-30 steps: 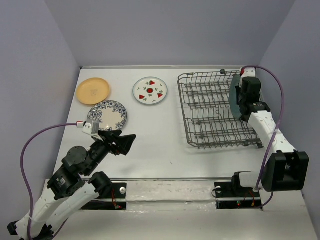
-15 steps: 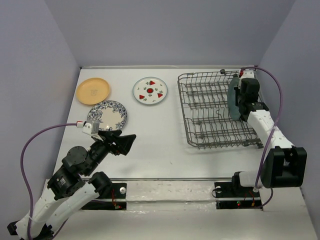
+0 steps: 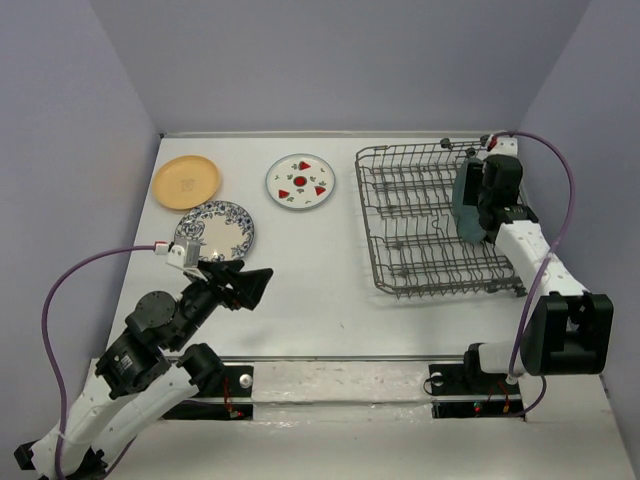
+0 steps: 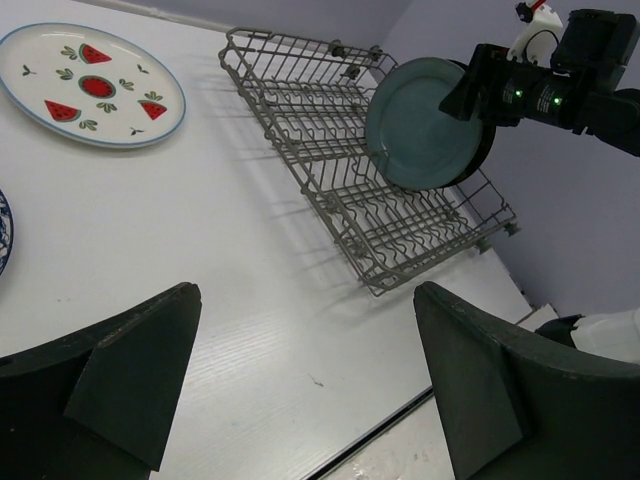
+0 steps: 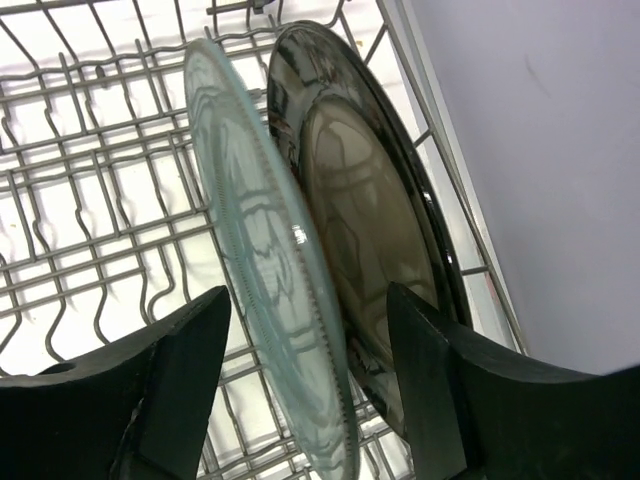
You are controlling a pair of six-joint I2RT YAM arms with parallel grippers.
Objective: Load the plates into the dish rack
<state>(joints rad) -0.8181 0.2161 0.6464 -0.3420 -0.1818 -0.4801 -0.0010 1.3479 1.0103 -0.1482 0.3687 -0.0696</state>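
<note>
1. The dish rack [image 3: 420,225] sits on the right half of the surface [image 3: 300,270], near the back wall.
2. The teal-blue plate [image 5: 270,260] stands on edge among the tines at the rack's right end.
3. The beige plate with the dark brown rim [image 5: 370,240] stands on edge just beside it, nearer the rack's right wall. Whether the two plates touch cannot be told.
4. The right pincer [image 5: 307,300] is released. Its fingers are spread wide, one on each side of the teal-blue plate, and neither rim is pinched.
5. The left pincer [image 4: 305,300] is released, fingers wide apart with nothing between them. It hangs above the near left part of the surface, well apart from the rack.
6. Three plates lie flat on the left half of the surface:
   - The orange-yellow plate [image 3: 186,181] lies far left.
   - The white plate with red fruit marks [image 3: 300,181] lies to its right.
   - The blue-and-white floral plate [image 3: 215,230] lies nearer the arms, close to the left pincer.
</note>
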